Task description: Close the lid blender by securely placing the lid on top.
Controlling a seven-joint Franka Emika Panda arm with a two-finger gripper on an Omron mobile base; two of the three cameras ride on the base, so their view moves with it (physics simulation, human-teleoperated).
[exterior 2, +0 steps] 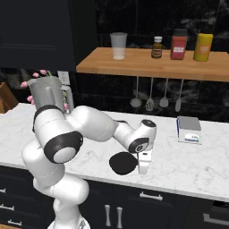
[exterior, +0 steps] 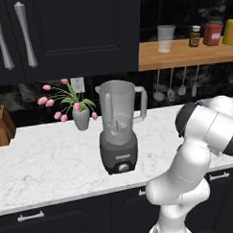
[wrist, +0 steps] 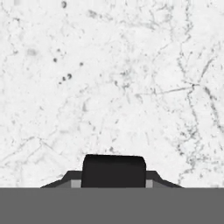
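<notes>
The blender (exterior: 119, 132) stands on the marble counter, a translucent grey jar with a side handle on a dark base with a front knob; its mouth is uncovered. In the right base view the blender jar (exterior 2: 47, 91) rises behind my arm's shoulder. The black lid (exterior 2: 121, 163) sits low over the counter's front part, right beside my downward-pointing gripper (exterior 2: 142, 170). In the hand view a black block, the lid (wrist: 113, 171), sits squeezed between the fingertips (wrist: 75, 183) above bare marble. The gripper looks shut on it.
A grey vase of pink flowers (exterior: 81, 117) stands left of the blender, and a wooden knife block (exterior: 1, 126) stands at the far left. A small scale (exterior 2: 188, 129) sits to the right. On the wooden shelf (exterior 2: 147, 65) are a clear cup (exterior 2: 118, 44) and jars; utensils hang below.
</notes>
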